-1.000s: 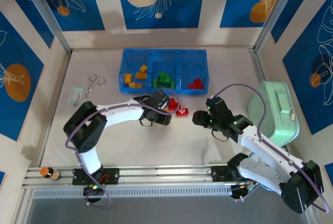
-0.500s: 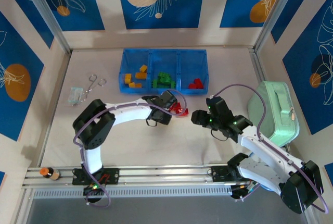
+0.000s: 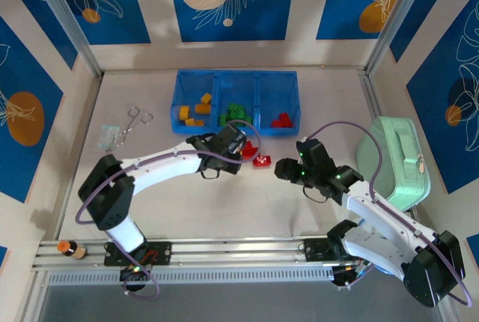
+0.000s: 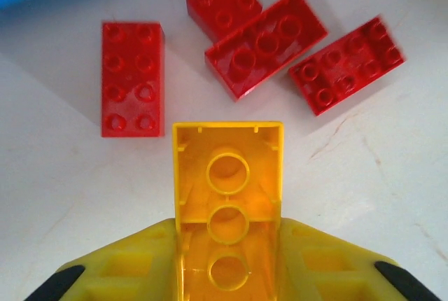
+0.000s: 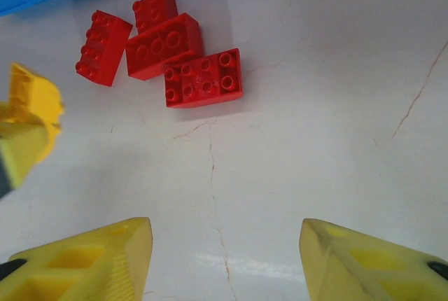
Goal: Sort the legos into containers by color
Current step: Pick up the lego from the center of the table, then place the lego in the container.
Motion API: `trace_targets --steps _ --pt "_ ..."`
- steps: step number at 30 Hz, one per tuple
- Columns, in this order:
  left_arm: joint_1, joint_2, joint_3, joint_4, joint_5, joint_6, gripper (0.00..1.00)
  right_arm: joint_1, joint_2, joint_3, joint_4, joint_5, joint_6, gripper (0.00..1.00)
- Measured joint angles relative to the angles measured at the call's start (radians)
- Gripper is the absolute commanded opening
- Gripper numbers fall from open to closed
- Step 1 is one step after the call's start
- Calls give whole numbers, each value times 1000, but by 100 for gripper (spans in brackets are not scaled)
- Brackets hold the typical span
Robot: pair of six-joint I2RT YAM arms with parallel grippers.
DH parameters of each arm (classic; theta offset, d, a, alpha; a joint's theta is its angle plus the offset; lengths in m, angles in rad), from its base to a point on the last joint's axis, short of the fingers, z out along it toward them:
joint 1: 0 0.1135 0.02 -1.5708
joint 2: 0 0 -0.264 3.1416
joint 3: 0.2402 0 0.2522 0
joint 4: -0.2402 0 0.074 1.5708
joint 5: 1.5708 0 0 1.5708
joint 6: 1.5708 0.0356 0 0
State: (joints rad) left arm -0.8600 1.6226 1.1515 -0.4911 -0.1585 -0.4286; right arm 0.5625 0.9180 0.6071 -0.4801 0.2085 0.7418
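The right gripper (image 5: 227,252) hangs over bare table, jaws apart with nothing between them; its wrist view shows four red bricks (image 5: 203,77) clustered just ahead on the table. The left gripper (image 4: 227,259) is clamped on a yellow brick (image 4: 227,175), hollow underside facing its camera, which the top view hides beneath the wrist. The red cluster lies just beyond that brick, not touching it. Farther off, the tray (image 3: 236,73) holds orange bricks (image 3: 193,111) at left, green bricks (image 3: 236,114) in the middle and red ones (image 3: 282,120) at right. A mint case (image 3: 393,157) sits far right; scissors (image 3: 135,121) and a packet (image 3: 109,137) lie far left.
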Motion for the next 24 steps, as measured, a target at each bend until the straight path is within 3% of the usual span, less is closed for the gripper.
trace_targets --steps 12,19,24 --pt "345 -125 -18 20 50 47 32 0 -19 -19 -2 -5 12 58" --pt "472 23 76 46 132 65 32 0 -21 -21 -8 -8 18 57" --pt "507 125 163 44 152 72 32 0 -50 -21 -25 -7 19 58"
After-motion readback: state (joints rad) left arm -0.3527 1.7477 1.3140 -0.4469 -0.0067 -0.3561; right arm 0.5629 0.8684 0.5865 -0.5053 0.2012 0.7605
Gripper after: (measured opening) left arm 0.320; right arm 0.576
